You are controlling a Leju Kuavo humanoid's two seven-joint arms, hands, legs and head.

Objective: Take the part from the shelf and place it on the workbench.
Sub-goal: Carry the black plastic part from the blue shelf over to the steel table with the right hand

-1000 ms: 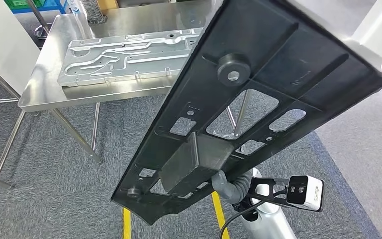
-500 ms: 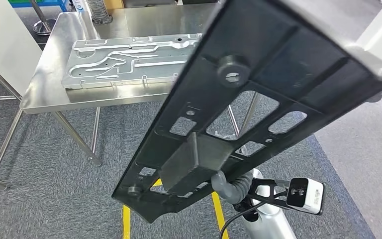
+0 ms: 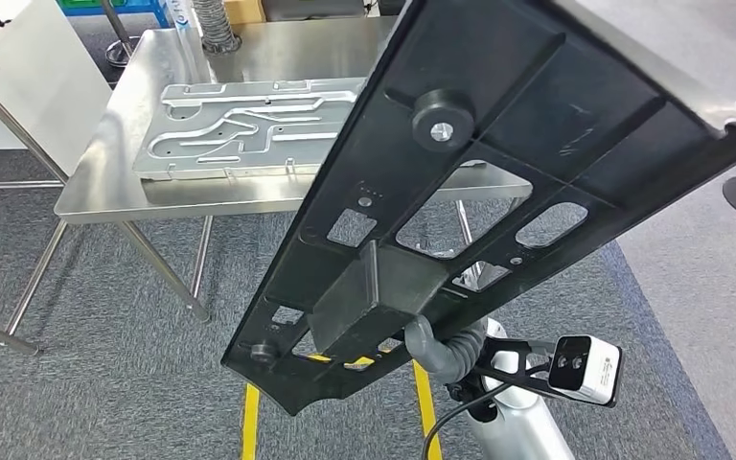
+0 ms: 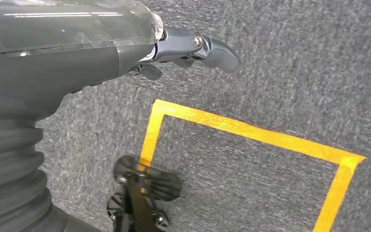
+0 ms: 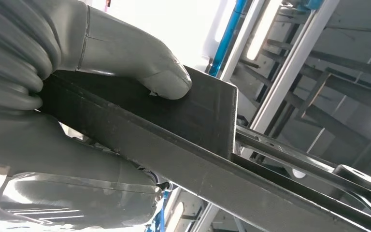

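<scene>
Evidently for carrying toward the steel workbench [image 3: 134, 196], the long black plastic part [image 3: 498, 182] is tilted, right hand [image 5: 77, 96] clamped on its block; left hand [image 4: 193, 46] fingers apart, holding nothing.

We cannot read any text, label, brand, number or sign in these pictures; the black part [image 3: 498, 182] and the metal plate [image 3: 249, 129] on the workbench [image 3: 105, 192] carry no legible marking.

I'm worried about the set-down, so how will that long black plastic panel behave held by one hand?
The long black plastic panel looks stiff: ribbed, no visible sag. It probably tends to swing little, since the right hand holds it at a block near its middle. Its cut-outs suggest moderate weight.
</scene>
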